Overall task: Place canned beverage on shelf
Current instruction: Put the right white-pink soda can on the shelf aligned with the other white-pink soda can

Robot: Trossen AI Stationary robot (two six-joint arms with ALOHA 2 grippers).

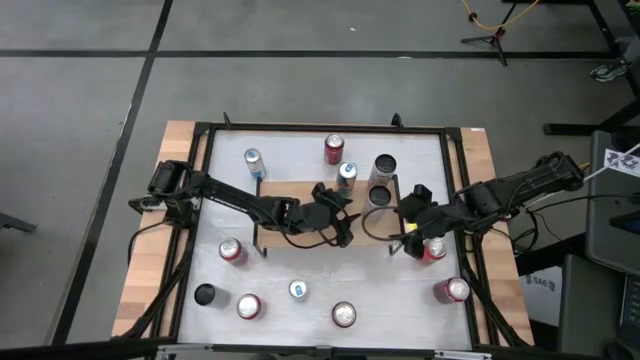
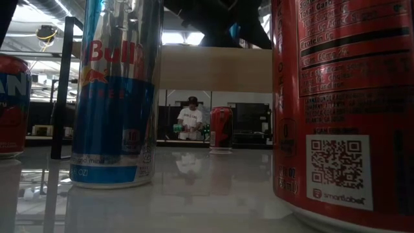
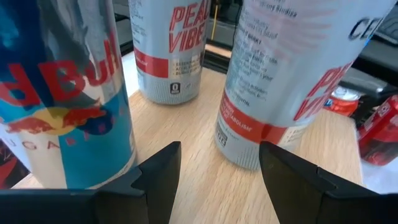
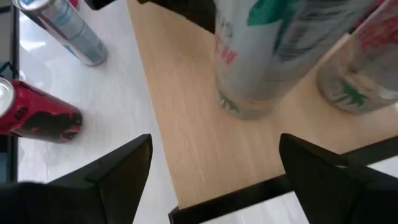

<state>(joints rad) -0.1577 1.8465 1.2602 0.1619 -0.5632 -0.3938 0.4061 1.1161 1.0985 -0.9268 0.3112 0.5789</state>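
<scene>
The shelf (image 3: 205, 186) is a light wooden board on thin black legs in the middle of the white table (image 1: 300, 265). Standing upright on its top are a blue Red Bull can (image 3: 62, 93) and two white cans (image 3: 168, 50) (image 3: 280, 81). My left gripper (image 3: 217, 162) hovers open over the board, just short of these cans, with nothing between its fingers. My right gripper (image 4: 214, 162) hangs open above the shelf's right end (image 4: 199, 124), tilted down toward the two white cans (image 4: 261, 56), and is empty.
Several more cans stand loose on the table: red ones (image 1: 232, 250) (image 1: 343, 315) (image 1: 455, 290), a blue one (image 1: 253, 160), a black one (image 1: 205, 294). A red can (image 1: 435, 248) stands right beside my right arm. A black frame (image 1: 200, 200) edges the table.
</scene>
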